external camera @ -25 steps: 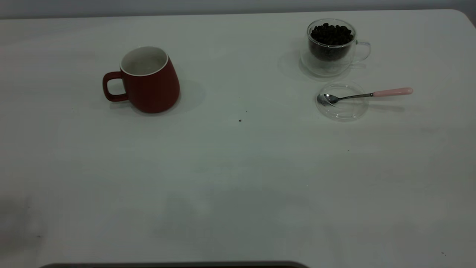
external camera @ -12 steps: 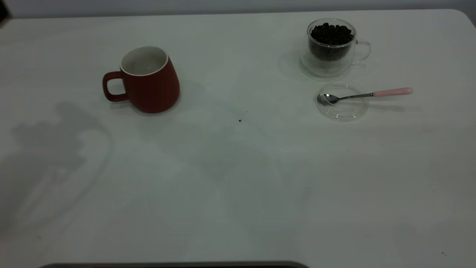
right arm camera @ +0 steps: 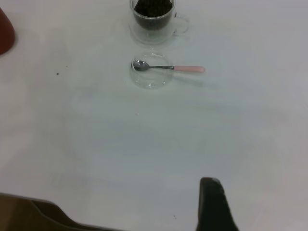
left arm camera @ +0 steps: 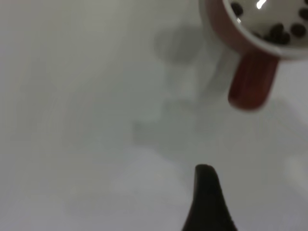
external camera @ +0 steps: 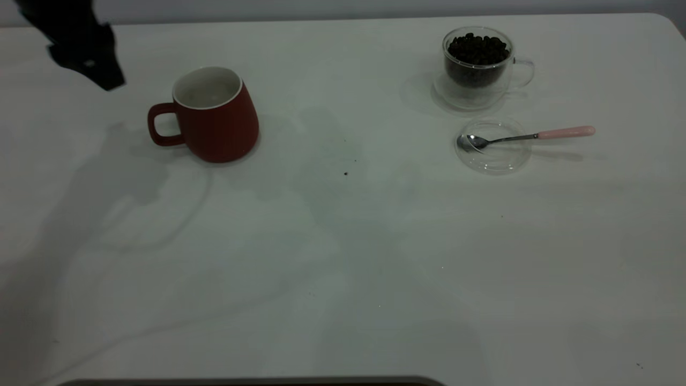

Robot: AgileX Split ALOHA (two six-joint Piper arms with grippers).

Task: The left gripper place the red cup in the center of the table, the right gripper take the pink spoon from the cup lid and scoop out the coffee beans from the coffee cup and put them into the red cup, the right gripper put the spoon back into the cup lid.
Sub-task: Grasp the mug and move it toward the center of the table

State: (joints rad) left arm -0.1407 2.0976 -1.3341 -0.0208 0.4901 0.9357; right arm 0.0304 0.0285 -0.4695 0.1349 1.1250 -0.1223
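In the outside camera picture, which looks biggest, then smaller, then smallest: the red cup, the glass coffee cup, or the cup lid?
1. red cup
2. coffee cup
3. cup lid, only slightly smaller across than the coffee cup.

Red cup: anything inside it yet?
Yes. The left wrist view shows a few dark coffee beans on the white inside of the red cup. The frame edge cuts off part of the cup's inside, so the full count is unseen.

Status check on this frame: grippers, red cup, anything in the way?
Left gripper above table's far-left corner, short of red cup. Right gripper out of exterior view. Pink spoon on cup lid. No obstruction.
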